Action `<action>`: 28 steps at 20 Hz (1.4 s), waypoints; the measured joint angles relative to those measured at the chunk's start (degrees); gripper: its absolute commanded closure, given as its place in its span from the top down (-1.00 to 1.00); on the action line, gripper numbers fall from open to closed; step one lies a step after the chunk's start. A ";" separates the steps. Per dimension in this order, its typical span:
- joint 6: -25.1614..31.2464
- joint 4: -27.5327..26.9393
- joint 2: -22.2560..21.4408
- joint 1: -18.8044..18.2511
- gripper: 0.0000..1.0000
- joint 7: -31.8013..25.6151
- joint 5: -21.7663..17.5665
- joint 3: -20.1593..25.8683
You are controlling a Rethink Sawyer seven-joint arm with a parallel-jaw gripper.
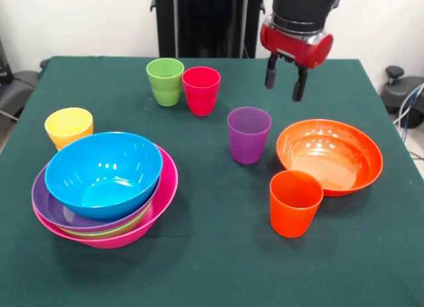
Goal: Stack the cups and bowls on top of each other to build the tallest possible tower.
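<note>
Currently: tower part-built, my end effector [285,81] released and empty above the far worktop [212,267].

Nearest, the orange cup [295,203] stands upright against the orange bowl [329,156], both unstacked. Left, the blue bowl [103,175] sits tilted in the green [106,231], purple [50,204] and pink bowl [162,197], likely an unsteady base. Behind it the yellow cup [69,127]; mid-worktop the purple cup [248,134]; farthest, green cup [165,81] touching red cup [201,90].

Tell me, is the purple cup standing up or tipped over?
Standing up. The purple cup rests on its narrow bottom on the green table, with its open round rim facing upward.
</note>
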 measured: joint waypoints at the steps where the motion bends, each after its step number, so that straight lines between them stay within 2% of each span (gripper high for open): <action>1: -0.17 0.14 0.52 0.26 1.00 0.57 0.69 -0.66; 7: -2.37 1.41 2.06 1.42 1.00 2.31 2.87 -2.57; 19: -6.20 4.23 5.09 3.33 1.00 3.11 6.63 -2.94; 28: -12.40 5.99 7.50 6.80 1.00 3.20 9.45 -3.08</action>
